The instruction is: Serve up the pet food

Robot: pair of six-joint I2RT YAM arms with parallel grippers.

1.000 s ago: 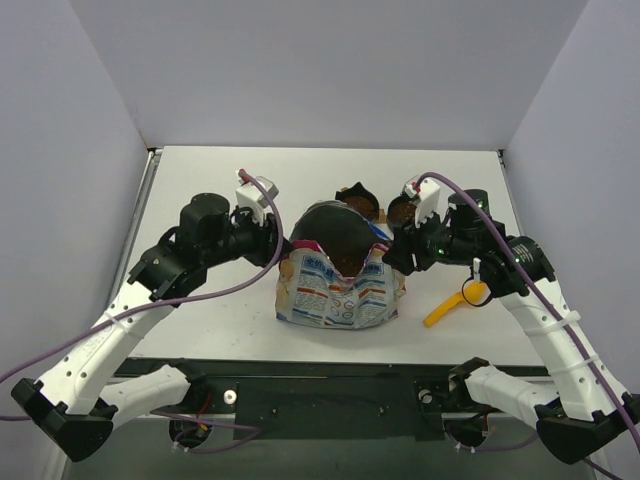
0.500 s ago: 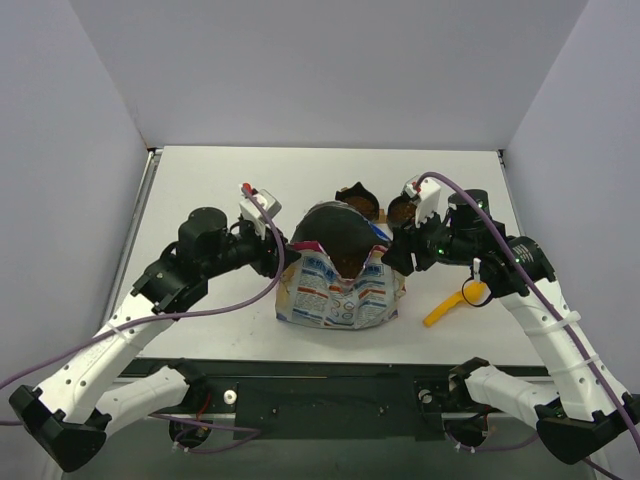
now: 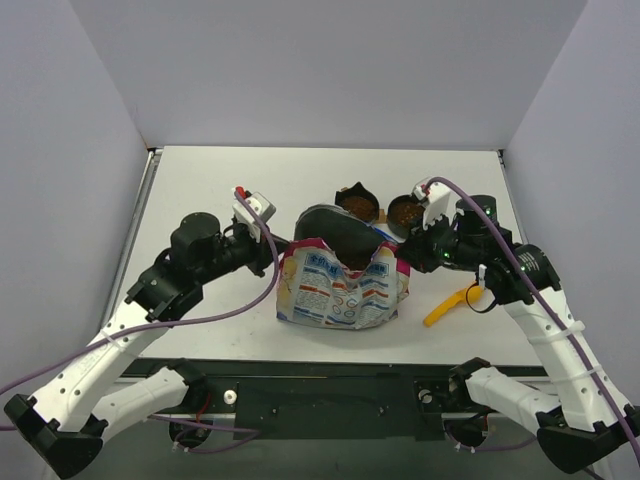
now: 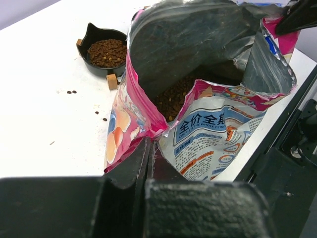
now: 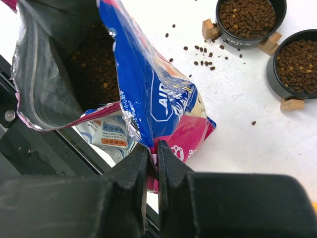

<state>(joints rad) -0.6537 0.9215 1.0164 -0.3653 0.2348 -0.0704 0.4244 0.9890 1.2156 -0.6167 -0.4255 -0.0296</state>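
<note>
The pet food bag (image 3: 340, 290) stands open at the table's middle, white-and-blue print facing me, magenta rim on top. Brown kibble (image 4: 173, 96) lies deep inside it. My left gripper (image 3: 276, 256) is at the bag's left edge, and in the left wrist view its tips (image 4: 150, 144) are shut on the magenta rim fold. My right gripper (image 3: 402, 256) is at the right edge, and the right wrist view shows it (image 5: 152, 151) shut on the blue-and-magenta side of the bag (image 5: 148, 84). The bag mouth gapes between them.
Two black bowls (image 3: 358, 205) (image 3: 407, 211) full of kibble sit just behind the bag. Loose pellets (image 5: 203, 52) are scattered near them. A yellow-orange scoop (image 3: 452, 303) lies on the table to the right of the bag. Grey walls close in the sides.
Both grippers went from open to shut on the bag's side edges. The left gripper turned slightly in place, the right shifted right, and the bag mouth stretched wider.
</note>
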